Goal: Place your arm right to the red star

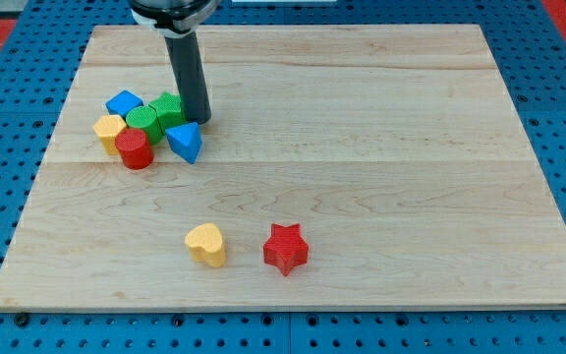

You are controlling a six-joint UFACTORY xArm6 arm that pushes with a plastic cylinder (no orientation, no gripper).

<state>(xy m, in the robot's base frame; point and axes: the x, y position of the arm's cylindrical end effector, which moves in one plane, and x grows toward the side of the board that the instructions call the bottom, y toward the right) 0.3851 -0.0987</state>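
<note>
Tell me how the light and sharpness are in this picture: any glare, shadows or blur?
Camera view: even, bright light; the board shows soft pale glare bands near the view's top. Short soft shadows sit under the red star and the yellow heart. The blocks look sharp. My tip is sharp too, beside the blue triangle; only the rod's top is cut off.

Our wooden board point(381, 147) carries cluster at view's upper left: blue cube point(123, 102), green blocks point(155, 116), yellow block point(109, 130), red cylinder point(135, 149), blue triangle point(185, 142). Near view's bottom: yellow heart point(206, 244), red star point(286, 249) beside it.
</note>
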